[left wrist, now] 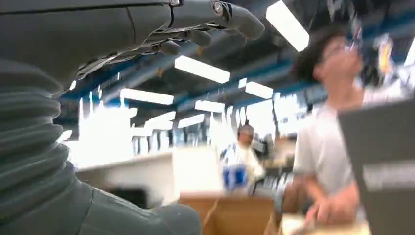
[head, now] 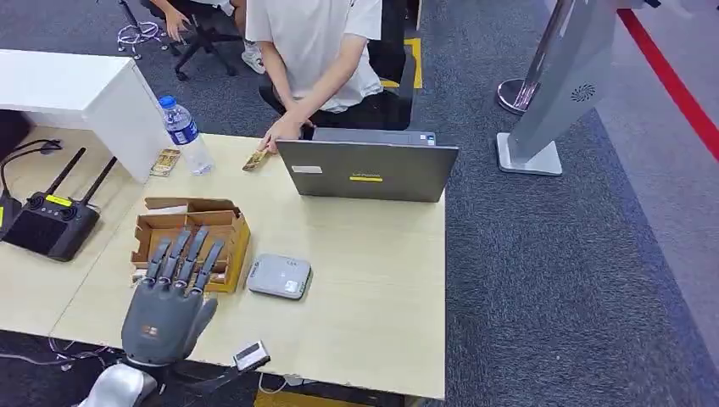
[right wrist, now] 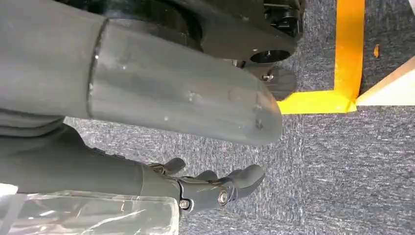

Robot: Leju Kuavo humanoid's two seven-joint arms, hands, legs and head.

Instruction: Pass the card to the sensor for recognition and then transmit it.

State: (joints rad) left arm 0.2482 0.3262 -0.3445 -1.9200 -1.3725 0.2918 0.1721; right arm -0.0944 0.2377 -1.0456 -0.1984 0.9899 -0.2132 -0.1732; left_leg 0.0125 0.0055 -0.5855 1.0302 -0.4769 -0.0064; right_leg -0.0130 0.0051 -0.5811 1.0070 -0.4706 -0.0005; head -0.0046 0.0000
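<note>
**Left hand raised and empty, card far across the table**

Nearest the head camera, the left hand [head: 169, 297] was lifted over the near edge of the table [head: 373, 280], fingers apart and straight, holding nothing. Just beyond its fingertips sat an open cardboard box [head: 193, 237], and beside that the small grey sensor [head: 280, 275]. The card [head: 255, 159] lay at the far edge of the table, under the fingers of a seated person's hand [head: 282, 132], between a water bottle [head: 185, 136] and a grey laptop [head: 367, 170].

The likely trouble was reach: the card lay well apart from the hand, with the box between them, so a straight stretch forward could clip the box walls or knock the bottle. A flat card would also be hard to pinch off the tabletop, and the person's hand was still on it.

The right hand [right wrist: 215, 188] hung by the robot's side above grey carpet, fingers loosely apart and empty. The left wrist view was blurred, so the box and person there were only vague shapes. Whether the box held more cards could not be made out.
</note>
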